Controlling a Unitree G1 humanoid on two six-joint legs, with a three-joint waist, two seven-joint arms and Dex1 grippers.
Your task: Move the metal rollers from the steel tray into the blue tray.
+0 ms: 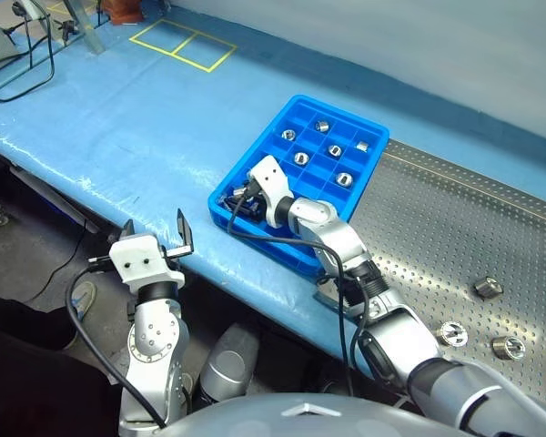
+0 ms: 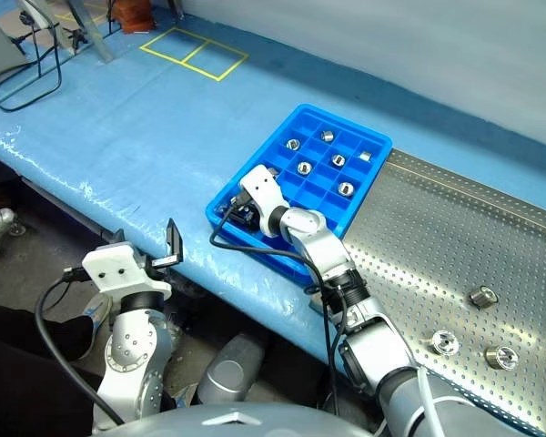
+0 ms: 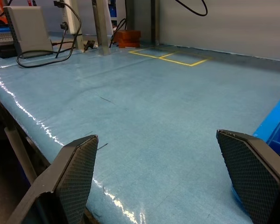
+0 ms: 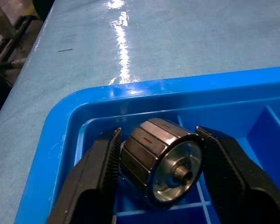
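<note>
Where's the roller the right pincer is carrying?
The roller sits between the right pincer's fingers, over the blue tray's near-left corner compartment.

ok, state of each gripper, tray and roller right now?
Right gripper: shut on a roller, over a corner cell of the blue tray.
Left gripper: open, holding nothing.
Blue tray: seven rollers in cells.
Steel tray: three rollers left.
</note>
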